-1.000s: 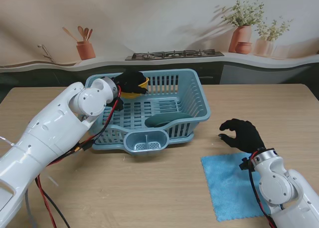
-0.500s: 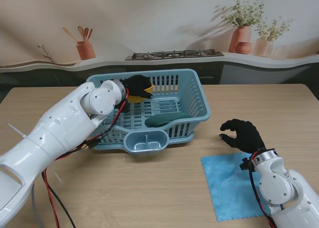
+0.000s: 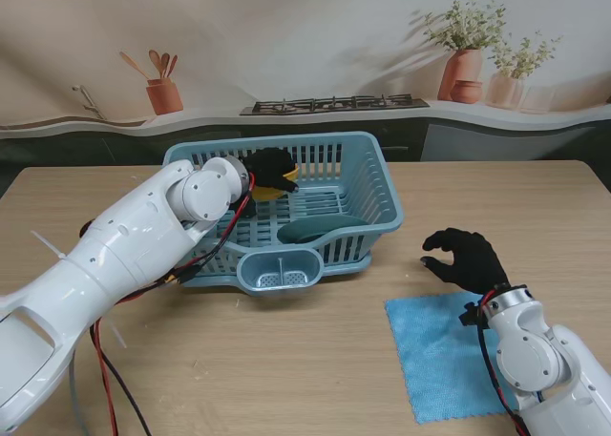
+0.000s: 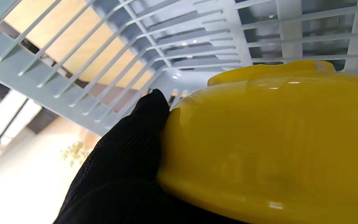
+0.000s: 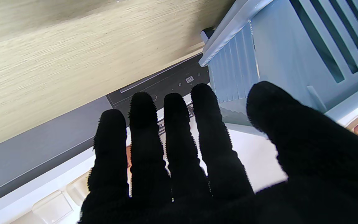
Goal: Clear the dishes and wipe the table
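On the left, the left hand reaches over the near-left wall of the blue dish rack, its black-gloved fingers closed around the yellow bowl. In my judgement the bowl is held inside the rack, toward its far-left corner, so it can be set down with the other dishes; whether it already rests on the rack floor I cannot tell. Further right in the rack lies a dark green dish, near the front wall. The small cutlery cup clipped to the rack's front looks empty (only its slotted bottom shows). On the right, the right hand hovers with fingers spread, holding nothing, just past the far edge of the blue cloth lying flat on the counter, probably waiting to wipe.
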`<state>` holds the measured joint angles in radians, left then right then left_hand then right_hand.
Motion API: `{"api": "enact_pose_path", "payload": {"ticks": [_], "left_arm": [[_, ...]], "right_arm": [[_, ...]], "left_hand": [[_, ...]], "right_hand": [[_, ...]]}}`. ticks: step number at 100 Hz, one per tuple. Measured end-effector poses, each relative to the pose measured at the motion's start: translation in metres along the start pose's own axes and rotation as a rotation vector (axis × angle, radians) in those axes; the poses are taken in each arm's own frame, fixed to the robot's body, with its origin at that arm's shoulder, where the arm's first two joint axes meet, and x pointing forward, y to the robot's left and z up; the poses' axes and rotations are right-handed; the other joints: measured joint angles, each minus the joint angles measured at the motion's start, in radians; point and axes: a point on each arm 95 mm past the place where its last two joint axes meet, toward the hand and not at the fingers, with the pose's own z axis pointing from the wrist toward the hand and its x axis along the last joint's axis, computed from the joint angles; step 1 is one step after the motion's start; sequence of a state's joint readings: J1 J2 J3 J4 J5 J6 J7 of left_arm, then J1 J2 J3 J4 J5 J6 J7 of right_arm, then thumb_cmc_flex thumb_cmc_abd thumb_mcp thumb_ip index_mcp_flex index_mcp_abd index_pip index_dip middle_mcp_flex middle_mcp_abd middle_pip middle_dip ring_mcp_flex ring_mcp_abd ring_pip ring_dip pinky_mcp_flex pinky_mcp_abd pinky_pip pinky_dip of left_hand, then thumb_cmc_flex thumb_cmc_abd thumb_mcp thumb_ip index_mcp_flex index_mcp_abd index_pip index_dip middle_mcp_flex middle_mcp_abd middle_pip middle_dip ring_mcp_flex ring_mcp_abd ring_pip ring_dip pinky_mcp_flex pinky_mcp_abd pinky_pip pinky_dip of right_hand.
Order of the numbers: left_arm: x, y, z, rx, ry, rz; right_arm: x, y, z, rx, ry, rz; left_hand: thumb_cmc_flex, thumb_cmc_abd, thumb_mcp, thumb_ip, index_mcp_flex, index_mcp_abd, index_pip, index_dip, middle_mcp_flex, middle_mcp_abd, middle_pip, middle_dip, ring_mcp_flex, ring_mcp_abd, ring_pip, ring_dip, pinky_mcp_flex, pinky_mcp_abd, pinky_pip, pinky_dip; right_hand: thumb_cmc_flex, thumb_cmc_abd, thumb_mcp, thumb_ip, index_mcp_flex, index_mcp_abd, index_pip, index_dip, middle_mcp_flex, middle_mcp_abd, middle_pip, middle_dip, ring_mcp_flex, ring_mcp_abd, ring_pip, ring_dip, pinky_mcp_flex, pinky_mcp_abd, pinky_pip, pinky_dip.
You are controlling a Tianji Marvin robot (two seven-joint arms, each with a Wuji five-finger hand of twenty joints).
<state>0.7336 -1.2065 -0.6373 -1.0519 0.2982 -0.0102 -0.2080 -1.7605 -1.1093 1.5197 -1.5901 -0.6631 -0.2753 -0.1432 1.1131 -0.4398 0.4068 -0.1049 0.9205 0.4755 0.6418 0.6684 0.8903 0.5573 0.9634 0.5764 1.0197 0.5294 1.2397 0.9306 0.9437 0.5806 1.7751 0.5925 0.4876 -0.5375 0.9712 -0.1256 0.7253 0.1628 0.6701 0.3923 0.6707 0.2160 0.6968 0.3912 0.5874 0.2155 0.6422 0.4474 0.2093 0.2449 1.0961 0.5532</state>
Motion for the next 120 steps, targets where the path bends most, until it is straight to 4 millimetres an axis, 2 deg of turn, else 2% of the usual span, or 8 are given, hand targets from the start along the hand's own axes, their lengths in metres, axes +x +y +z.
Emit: {"api": "enact_pose_path", "payload": {"ticks": [57, 73, 92, 120], "left_arm": [[0.001, 0.02, 0.011, -0.081, -0.036, -0.037], [0.0, 0.024, 0.015, -0.096, -0.05, -0.071], [0.001, 0.028, 0.017, -0.109, -0.06, -0.088], [0.004, 0.03, 0.021, -0.111, -0.083, -0.125]], "right_arm": [[-0.002, -0.001, -0.001, -0.004, -0.004, 0.001], [-0.002, -0.001, -0.001, -0.005, -0.005, 0.001], [-0.002, -0.001, -0.001, -0.006, -0.006, 0.0], [-0.003, -0.002, -0.001, -0.006, -0.007, 0.0]], "left_hand": [[0.0, 0.0, 0.0, 0.0, 0.0, -0.005, -0.005, -0.032, 0.0, 0.0, -0.018, -0.004, -0.009, 0.016, -0.059, -0.039, -0.042, 0.031, -0.024, 0.036], [0.0, 0.0, 0.0, 0.0, 0.0, -0.02, -0.013, -0.042, 0.0, -0.004, -0.028, -0.005, -0.034, 0.031, -0.091, -0.065, -0.096, 0.051, -0.062, 0.117], [0.0, 0.0, 0.0, 0.0, 0.0, -0.025, -0.014, -0.049, 0.0, -0.016, -0.051, -0.015, -0.068, 0.039, -0.145, -0.101, -0.156, 0.067, -0.139, 0.124], [0.0, 0.0, -0.005, 0.0, 0.0, -0.025, -0.038, -0.078, 0.0, -0.029, -0.103, -0.032, -0.122, 0.053, -0.228, -0.149, -0.292, 0.073, -0.301, 0.184]], "right_hand": [[0.0, 0.0, 0.0, 0.0, 0.0, 0.0, 0.0, 0.0, 0.0, 0.0, 0.0, 0.0, 0.0, 0.0, 0.0, 0.0, -0.002, 0.0, -0.002, 0.006], [0.0, 0.0, 0.0, 0.0, 0.0, 0.0, 0.0, 0.0, 0.0, 0.0, 0.0, 0.0, 0.0, 0.0, -0.001, 0.0, -0.003, 0.0, -0.002, 0.006], [0.0, 0.0, 0.0, 0.0, 0.0, 0.0, 0.0, 0.0, 0.0, 0.0, -0.001, 0.0, 0.0, 0.0, -0.002, 0.0, -0.003, 0.0, -0.002, 0.006], [0.0, 0.0, 0.0, 0.0, 0.0, 0.0, 0.0, 0.0, 0.0, 0.0, -0.001, 0.0, 0.0, 0.0, -0.002, 0.0, -0.004, 0.0, -0.006, 0.006]]}}
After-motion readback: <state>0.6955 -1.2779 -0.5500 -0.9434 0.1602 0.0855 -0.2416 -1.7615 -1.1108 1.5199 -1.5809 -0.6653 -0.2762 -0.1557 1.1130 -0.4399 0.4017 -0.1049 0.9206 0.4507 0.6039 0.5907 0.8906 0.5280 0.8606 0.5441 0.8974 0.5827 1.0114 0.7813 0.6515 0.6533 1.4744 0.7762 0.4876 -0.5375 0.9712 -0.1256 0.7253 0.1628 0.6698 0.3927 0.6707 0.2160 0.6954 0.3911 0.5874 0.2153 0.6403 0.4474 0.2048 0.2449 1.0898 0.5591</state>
